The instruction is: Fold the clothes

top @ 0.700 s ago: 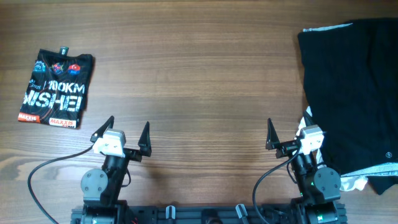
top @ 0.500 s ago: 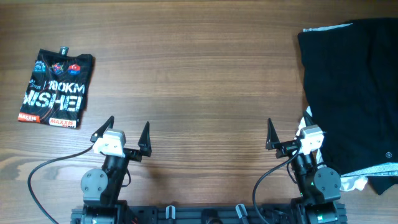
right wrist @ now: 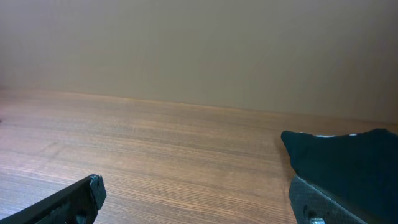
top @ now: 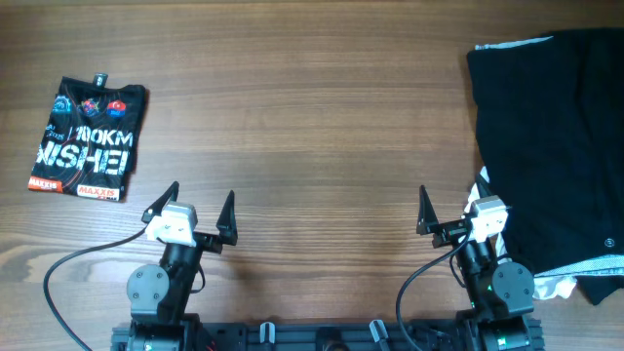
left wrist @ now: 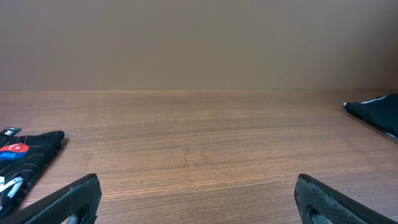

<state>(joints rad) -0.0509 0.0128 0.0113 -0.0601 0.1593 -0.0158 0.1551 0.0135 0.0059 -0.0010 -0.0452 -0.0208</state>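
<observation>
Table: smooth matt wood grain. Black garment: soft matt cloth (whitish mesh-lined edge). Folded shirt: printed cloth.

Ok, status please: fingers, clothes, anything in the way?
Left fingers open, empty. Right fingers open, empty. Black garment at right, not yet folded. Folded printed shirt far left; nothing blocking.

The left gripper and right gripper are fitted with black pointed fingers on white bodies; black cables are routed alongside.

Folded shirt lay far left on the tabletop; spread garment far right, beside the right pincer; left pincer at front left.
</observation>
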